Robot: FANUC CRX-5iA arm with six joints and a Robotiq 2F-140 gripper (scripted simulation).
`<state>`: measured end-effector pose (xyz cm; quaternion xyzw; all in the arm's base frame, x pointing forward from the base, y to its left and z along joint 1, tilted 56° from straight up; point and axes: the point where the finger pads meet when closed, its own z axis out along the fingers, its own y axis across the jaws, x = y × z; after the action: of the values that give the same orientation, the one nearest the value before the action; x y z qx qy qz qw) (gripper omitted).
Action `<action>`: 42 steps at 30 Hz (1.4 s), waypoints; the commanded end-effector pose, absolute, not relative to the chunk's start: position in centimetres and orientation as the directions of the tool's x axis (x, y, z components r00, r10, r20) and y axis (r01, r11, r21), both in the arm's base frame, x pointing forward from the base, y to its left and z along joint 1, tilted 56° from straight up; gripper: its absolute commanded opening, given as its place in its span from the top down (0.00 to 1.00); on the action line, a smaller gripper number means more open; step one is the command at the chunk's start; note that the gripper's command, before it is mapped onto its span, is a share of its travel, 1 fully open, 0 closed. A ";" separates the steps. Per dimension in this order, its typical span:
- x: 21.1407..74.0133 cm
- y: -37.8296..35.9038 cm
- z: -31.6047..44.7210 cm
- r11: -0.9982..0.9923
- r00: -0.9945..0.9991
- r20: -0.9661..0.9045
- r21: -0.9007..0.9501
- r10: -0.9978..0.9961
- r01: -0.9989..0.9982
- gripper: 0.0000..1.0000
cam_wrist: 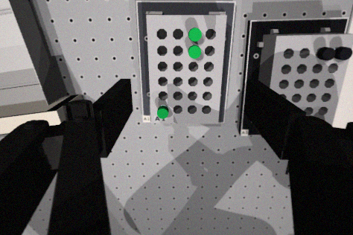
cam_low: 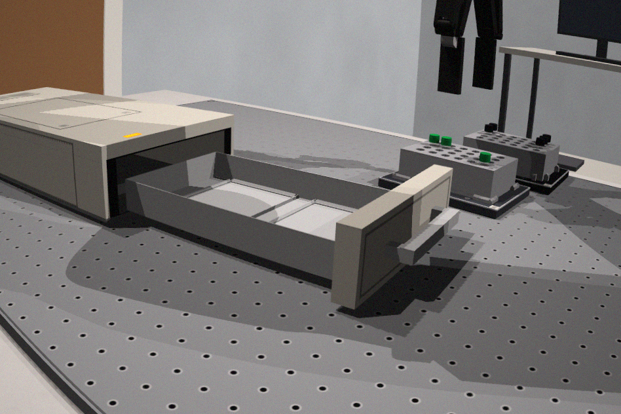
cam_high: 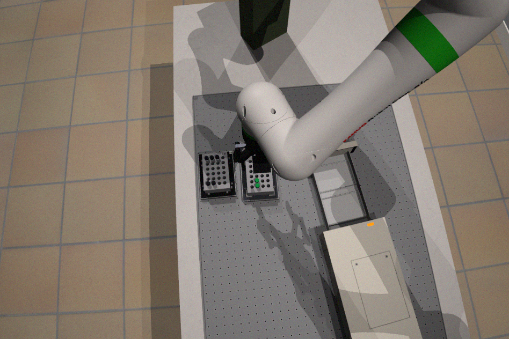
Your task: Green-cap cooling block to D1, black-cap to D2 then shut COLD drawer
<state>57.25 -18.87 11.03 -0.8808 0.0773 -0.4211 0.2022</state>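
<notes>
The block with three green-capped tubes [cam_high: 263, 191] [cam_low: 494, 183] [cam_wrist: 185, 59] sits flat within the locators of D1 [cam_low: 502, 209] [cam_wrist: 142, 63]. The block with several black-capped tubes [cam_high: 218, 187] [cam_low: 544, 160] [cam_wrist: 298, 42] sits in D2 [cam_high: 201, 178] [cam_low: 552, 183] [cam_wrist: 261, 26] and looks level. My gripper [cam_low: 466, 90] [cam_wrist: 188, 95] is open and empty, pointing down above the green-capped block, clear of its caps. COLD's drawer [cam_high: 358, 185] [cam_low: 240, 228] stands far out and holds no block. The lamp [cam_high: 370, 224] [cam_low: 132, 135] is lit orange. The arm hides part of the D1 block in the top view.
The cooler body [cam_high: 362, 286] [cam_low: 44, 148] stands behind the drawer. The drawer's bar handle [cam_low: 429, 238] projects from its front panel, on the side away from the cooler. In the top view the forearm [cam_high: 349, 101] passes over the drawer's front end.
</notes>
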 end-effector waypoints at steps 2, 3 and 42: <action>57.0 -19.0 11.2 -0.907 0.633 0.711 -0.421 -0.306 0.034 0.34; 56.9 -19.1 11.3 -0.907 0.633 0.711 -0.421 -0.306 0.034 0.34; 52.9 -10.3 11.8 -0.910 0.487 0.822 0.087 0.296 0.405 0.90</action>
<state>53.22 -11.29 11.75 -0.8682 -0.1715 -0.4590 0.0780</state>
